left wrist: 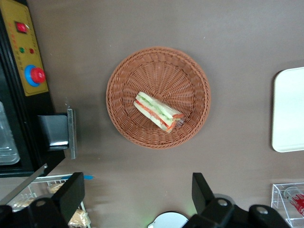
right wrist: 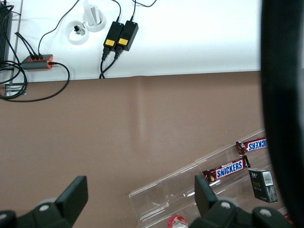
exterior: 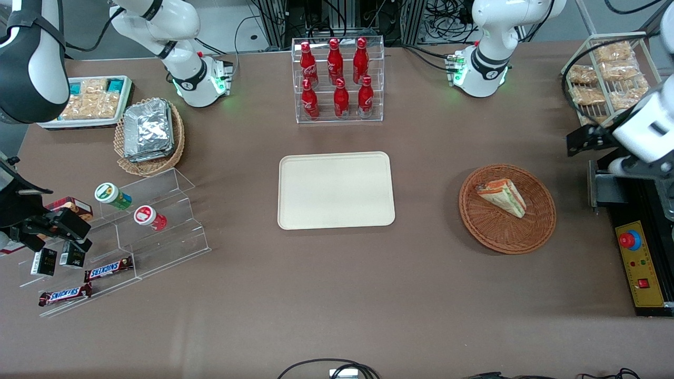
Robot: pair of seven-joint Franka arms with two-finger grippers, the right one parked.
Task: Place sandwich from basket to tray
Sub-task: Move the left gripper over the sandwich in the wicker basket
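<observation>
The sandwich (exterior: 502, 197), a clear-wrapped wedge with orange-red and green layers, lies in the reddish-brown wicker basket (exterior: 542, 231), toward the working arm's end of the table. It also shows in the left wrist view (left wrist: 158, 112), inside the basket (left wrist: 190, 71). The cream-beige tray (exterior: 336, 190) sits bare at the table's middle; its edge shows in the wrist view (left wrist: 289, 109). My left gripper (exterior: 591, 140) hangs high above the table, beside the basket and farther from the front camera. It is open and empty, fingers wide apart (left wrist: 137, 197).
A black control box (exterior: 642, 263) with a red button stands beside the basket at the table's end. A wire rack of snack bags (exterior: 605, 73) and a clear rack of red bottles (exterior: 337, 79) stand farther back. A tan basket of foil packets (exterior: 150, 134) lies toward the parked arm's end.
</observation>
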